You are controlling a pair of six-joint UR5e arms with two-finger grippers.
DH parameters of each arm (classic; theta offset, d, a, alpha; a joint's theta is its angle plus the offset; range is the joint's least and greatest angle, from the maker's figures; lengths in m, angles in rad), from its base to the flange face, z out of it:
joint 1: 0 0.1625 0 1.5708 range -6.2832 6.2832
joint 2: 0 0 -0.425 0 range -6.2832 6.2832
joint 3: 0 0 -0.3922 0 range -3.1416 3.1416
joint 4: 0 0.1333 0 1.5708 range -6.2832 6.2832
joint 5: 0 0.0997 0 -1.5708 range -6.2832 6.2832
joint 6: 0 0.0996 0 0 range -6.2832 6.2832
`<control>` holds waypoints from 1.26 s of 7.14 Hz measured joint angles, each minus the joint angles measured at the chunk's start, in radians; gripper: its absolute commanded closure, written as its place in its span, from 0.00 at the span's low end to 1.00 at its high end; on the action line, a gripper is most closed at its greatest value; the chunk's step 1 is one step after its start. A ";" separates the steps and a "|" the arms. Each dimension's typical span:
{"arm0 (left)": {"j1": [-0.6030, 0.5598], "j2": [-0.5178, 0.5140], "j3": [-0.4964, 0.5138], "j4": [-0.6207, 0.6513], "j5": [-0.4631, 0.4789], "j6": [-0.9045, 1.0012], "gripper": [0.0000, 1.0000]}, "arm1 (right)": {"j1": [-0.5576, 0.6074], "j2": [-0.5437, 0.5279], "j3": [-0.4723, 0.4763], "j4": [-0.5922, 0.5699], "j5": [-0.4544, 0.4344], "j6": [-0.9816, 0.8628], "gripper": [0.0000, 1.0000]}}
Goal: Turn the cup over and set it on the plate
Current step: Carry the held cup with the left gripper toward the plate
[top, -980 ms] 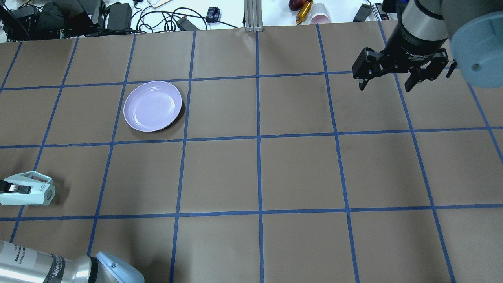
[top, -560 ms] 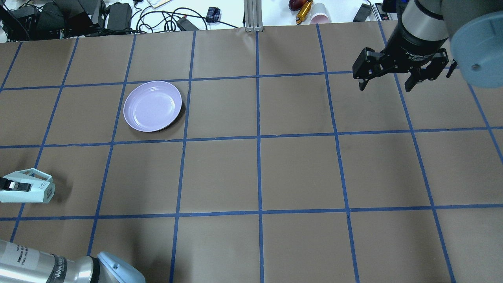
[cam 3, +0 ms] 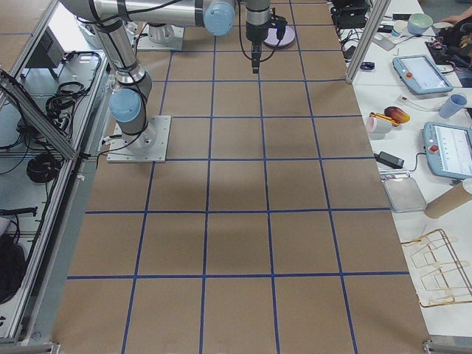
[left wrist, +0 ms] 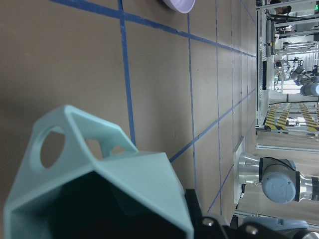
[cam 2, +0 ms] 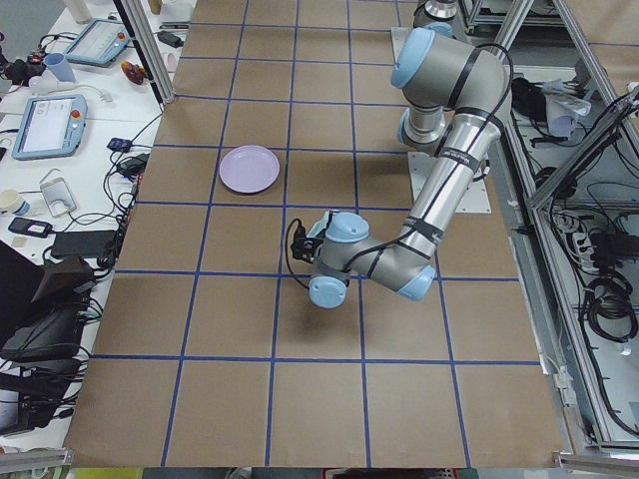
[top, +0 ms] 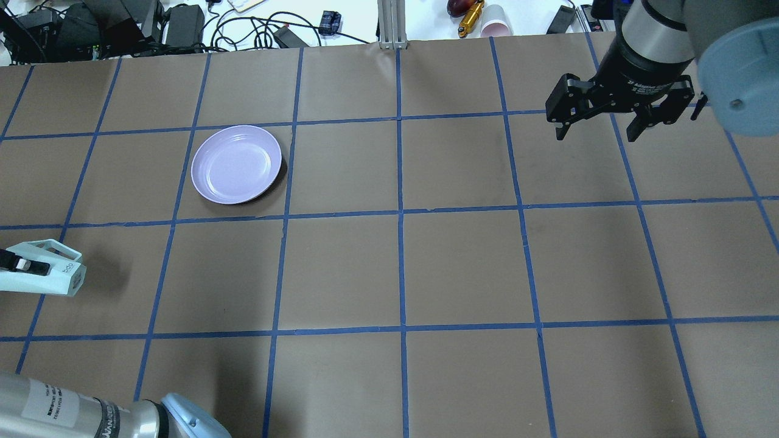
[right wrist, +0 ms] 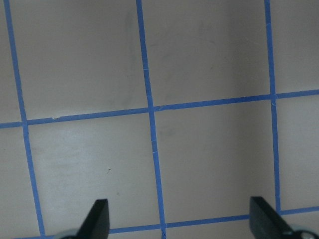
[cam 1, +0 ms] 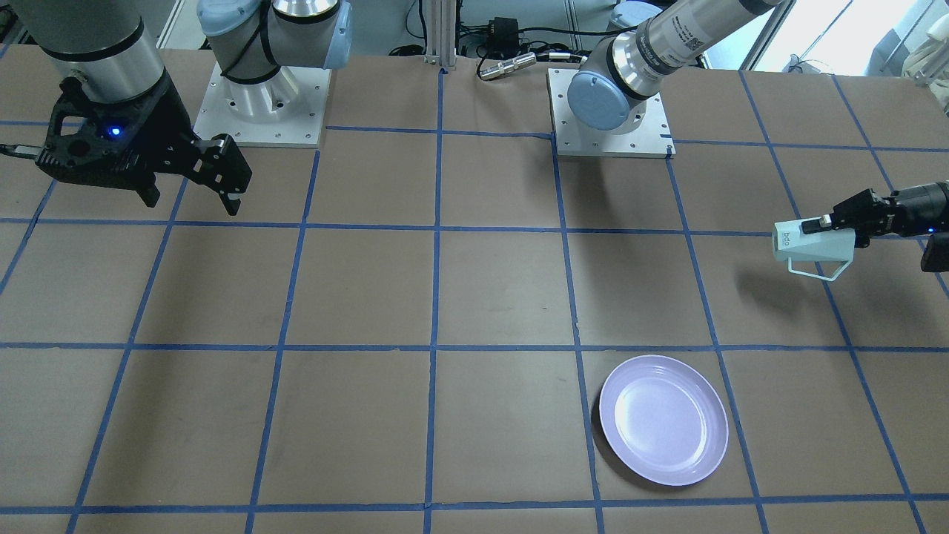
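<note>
Half done at best: left gripper (cam 1: 824,222) pinches the cup (cam 1: 804,243) sideways, apparently off the table (cam 1: 504,297), well apart from the plate (top: 236,164). Right gripper (top: 596,135) spread, idle. Righting and placing remain.

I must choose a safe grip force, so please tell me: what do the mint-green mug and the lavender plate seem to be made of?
The faceted mug looks like matte ceramic or hard plastic: flat facets, crisp edges, no glare. The plate looks like ceramic or melamine, matte: no clear reflections lie across its well. The pictures cannot settle which.
</note>
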 measured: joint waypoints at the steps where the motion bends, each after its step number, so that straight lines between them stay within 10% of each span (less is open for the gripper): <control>1: -0.044 0.025 0.003 0.012 -0.025 -0.063 1.00 | 0.000 0.000 0.000 0.000 0.000 0.000 0.00; 9: -0.510 0.232 0.018 0.337 -0.050 -0.758 1.00 | 0.000 0.000 0.000 0.000 0.001 0.000 0.00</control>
